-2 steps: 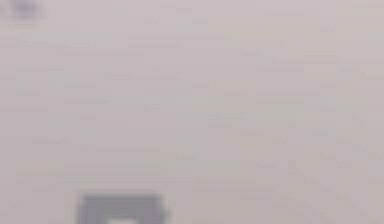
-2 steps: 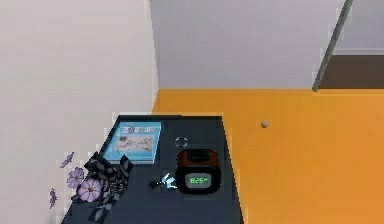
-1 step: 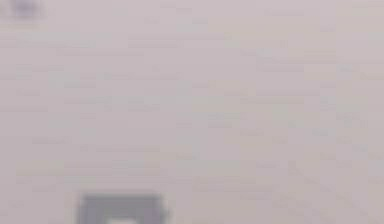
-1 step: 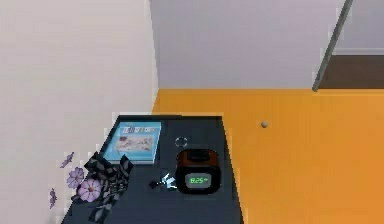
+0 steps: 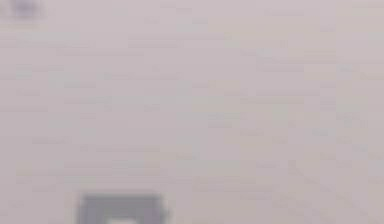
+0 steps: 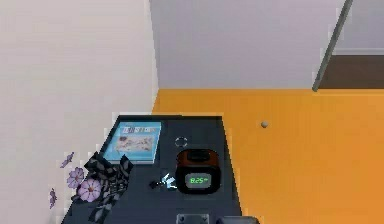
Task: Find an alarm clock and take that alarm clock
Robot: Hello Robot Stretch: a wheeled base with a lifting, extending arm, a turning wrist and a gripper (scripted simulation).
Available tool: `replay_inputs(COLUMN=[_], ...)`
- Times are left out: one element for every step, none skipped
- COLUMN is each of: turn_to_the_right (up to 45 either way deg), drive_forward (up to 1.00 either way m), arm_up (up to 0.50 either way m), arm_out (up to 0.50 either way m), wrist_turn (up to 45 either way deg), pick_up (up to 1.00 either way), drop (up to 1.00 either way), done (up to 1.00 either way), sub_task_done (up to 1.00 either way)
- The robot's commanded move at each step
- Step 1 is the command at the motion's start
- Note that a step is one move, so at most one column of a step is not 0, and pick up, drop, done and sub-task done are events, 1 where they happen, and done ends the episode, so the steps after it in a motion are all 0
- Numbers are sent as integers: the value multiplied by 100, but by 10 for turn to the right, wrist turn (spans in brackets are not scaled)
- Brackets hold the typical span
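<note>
alarm clock (image 6: 197,172), black, reddish top, green digits, on dark table (image 6: 205,128).

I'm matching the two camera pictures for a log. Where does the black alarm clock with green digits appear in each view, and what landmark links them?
Forward view: a pale wall close ahead, a dark grey shape at the bottom edge.
Arm side view: the black alarm clock with green digits stands low, near the middle, on the dark table.
Shared landmark: probably the pale wall, at the arm side view's left.
</note>
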Motion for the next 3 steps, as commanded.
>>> replay_inputs(turn_to_the_right=[0, 0, 0], drive_forward=[0, 0, 0], arm_up=[0, 0, 0], arm_out=[22, 0, 0], wrist_turn=[0, 450, 450], pick_up=[0, 0, 0], drop=[0, 0, 0], done=[0, 0, 0], sub_task_done=[0, 0, 0])
